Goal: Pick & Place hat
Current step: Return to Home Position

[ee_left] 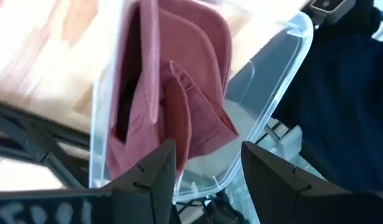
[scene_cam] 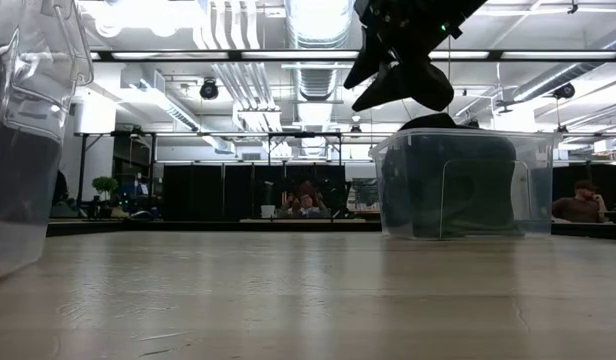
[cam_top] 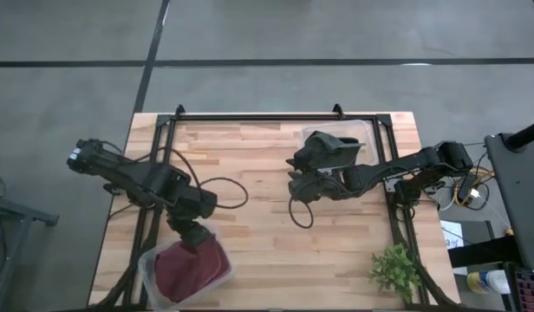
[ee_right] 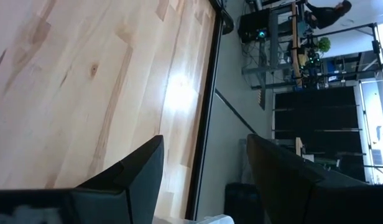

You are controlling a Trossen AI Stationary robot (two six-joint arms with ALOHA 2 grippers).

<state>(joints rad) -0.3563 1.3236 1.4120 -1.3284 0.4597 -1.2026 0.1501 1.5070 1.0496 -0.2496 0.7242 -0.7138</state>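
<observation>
A maroon hat (cam_top: pixel 193 269) lies crumpled in a clear plastic bin (cam_top: pixel 148 264) at the table's near-left corner. My left gripper (cam_top: pixel 195 238) hovers open just above that bin's far rim. In the left wrist view its fingers stand apart with the maroon hat (ee_left: pixel 179 93) beyond them in the clear bin (ee_left: pixel 285 56). A second clear bin (cam_top: pixel 358 130) at the far right holds a dark hat (cam_top: pixel 332 146). My right gripper (cam_top: pixel 295 178) is open and empty, raised beside that bin (scene_cam: pixel 528 150), over bare wood (ee_right: pixel 86 81).
A black frame rail (cam_top: pixel 276 117) runs along the table's far edge, with rails down both sides. A small green plant (cam_top: pixel 395 270) stands at the near-right corner. Black cables (cam_top: pixel 228 192) loop across the table between the arms. The table's middle is bare wood (cam_top: pixel 267 251).
</observation>
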